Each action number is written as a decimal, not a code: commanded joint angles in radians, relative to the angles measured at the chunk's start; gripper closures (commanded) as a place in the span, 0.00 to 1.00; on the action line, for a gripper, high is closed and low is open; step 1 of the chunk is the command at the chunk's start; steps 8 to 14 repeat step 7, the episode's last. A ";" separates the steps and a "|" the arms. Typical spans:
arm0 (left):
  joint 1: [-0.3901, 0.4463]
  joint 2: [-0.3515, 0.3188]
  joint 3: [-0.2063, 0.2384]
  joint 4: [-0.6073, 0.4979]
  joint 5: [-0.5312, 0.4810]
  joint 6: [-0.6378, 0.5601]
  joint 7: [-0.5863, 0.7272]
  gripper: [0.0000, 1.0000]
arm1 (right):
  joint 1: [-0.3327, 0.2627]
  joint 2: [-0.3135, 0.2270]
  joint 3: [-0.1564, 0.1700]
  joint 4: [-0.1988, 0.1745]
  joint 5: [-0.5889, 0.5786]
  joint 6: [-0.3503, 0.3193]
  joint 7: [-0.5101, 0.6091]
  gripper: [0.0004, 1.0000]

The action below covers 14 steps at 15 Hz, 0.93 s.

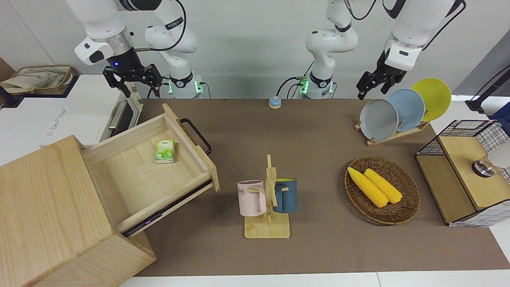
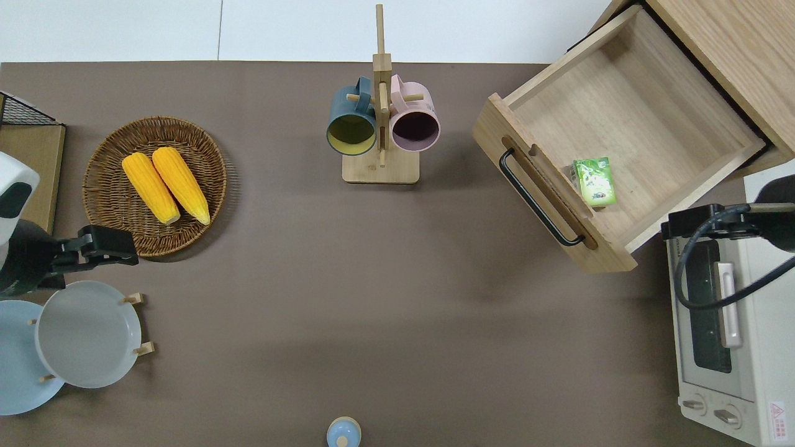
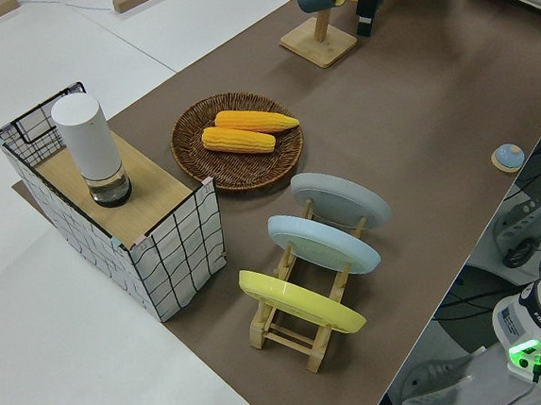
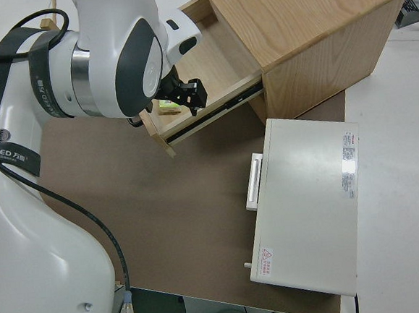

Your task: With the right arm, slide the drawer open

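The pale-wood drawer stands pulled far out of the light-wood cabinet, at a slant across the table's right-arm end. Its black bar handle faces the table's middle. A small green packet lies inside, near the drawer's front. The drawer, handle and packet also show in the overhead view. My right gripper is open and empty, raised in front of the white toaster oven next to the drawer's front corner. It touches nothing. My left arm is parked.
A mug rack with a pink and a blue mug stands mid-table. A wicker basket with two corn cobs, a plate rack and a wire-mesh basket fill the left arm's end. A small blue knob lies near the robots.
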 commanded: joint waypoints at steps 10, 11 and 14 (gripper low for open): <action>-0.001 -0.008 0.004 0.004 -0.001 -0.015 0.009 0.01 | -0.001 0.036 0.017 0.053 -0.087 -0.020 -0.021 0.01; -0.001 -0.008 0.004 0.004 -0.001 -0.015 0.009 0.01 | -0.001 0.036 0.017 0.053 -0.087 -0.020 -0.021 0.01; -0.001 -0.008 0.004 0.004 -0.001 -0.015 0.009 0.01 | -0.001 0.036 0.017 0.053 -0.087 -0.020 -0.021 0.01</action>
